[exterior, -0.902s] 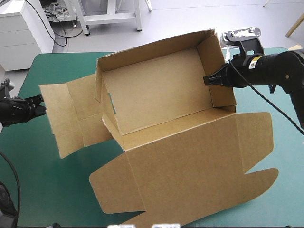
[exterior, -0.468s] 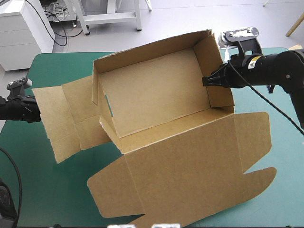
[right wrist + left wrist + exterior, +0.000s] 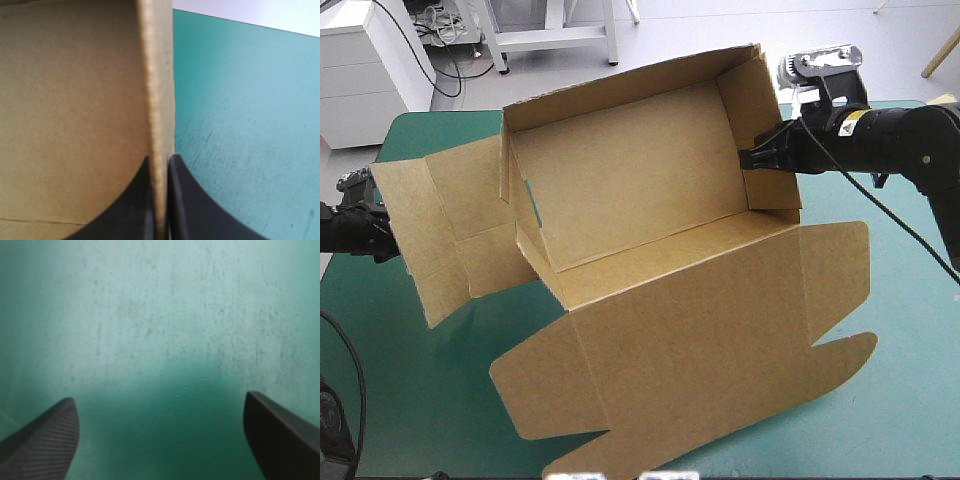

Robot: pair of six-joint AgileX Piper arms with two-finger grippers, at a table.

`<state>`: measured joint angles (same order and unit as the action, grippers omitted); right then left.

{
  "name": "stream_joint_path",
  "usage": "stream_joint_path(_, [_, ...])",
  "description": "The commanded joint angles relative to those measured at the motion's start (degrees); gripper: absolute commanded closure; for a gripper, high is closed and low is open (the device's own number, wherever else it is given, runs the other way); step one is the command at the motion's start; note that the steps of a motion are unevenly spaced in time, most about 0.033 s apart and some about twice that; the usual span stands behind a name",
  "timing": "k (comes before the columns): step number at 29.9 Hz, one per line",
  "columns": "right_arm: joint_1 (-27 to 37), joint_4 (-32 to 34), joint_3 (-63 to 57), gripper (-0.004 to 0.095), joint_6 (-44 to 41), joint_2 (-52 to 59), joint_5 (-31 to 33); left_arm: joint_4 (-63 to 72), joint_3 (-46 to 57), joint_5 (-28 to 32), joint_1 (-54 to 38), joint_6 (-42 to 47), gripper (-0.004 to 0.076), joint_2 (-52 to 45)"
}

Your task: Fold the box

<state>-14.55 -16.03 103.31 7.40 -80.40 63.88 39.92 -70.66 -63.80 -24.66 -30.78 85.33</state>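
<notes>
The brown box (image 3: 630, 170) stands as an open tray in the middle of the table, with its walls raised. Its wide lid (image 3: 700, 360) lies flat toward the front edge, and its left flaps (image 3: 435, 230) are spread out and slightly lifted. My right gripper (image 3: 752, 160) is shut on the tray's right wall. The right wrist view shows that wall's edge (image 3: 161, 100) pinched between the black fingers (image 3: 160, 210). My left gripper (image 3: 382, 235) sits just left of the flaps. It is open (image 3: 160, 440), with only teal-green cover between its fingers.
The teal-green cover (image 3: 420, 390) shows at the front left and again to the right of the lid (image 3: 920, 330). The left arm sits close to the table's left edge (image 3: 340, 290). The tray's back wall stands over the far edge.
My left gripper has opened, let go of the left flap and moved slightly to the right. The box has shifted left and away, carried by the right gripper.
</notes>
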Motion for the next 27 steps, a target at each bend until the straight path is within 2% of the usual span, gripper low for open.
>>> stream_joint_path(1, [0.44,-2.48,1.82,0.0929,-0.15,1.03,-5.51,9.11,-1.30,-1.73,0.33,-2.25,0.0090,-1.96])
stream_joint_path(5, [0.44,-5.54,1.82,0.0929,-0.15,-0.78,-6.02,18.36,-1.16,-3.32,0.33,-7.56,0.0090,-1.96])
stream_joint_path(8, [0.44,-7.34,1.82,0.0929,-0.15,-2.04,-9.00,24.04,0.09,-4.50,0.33,-10.78,0.0090,-1.96])
stream_joint_path(15, [1.26,-6.94,1.82,0.0929,-0.15,-3.92,-11.35,38.79,2.89,-9.72,0.59,-17.12,0.0105,-2.07])
stream_joint_path(27, [1.38,0.03,1.82,0.0928,-0.65,-7.18,-11.96,44.66,2.68,-9.72,6.14,-20.67,0.0106,-7.16])
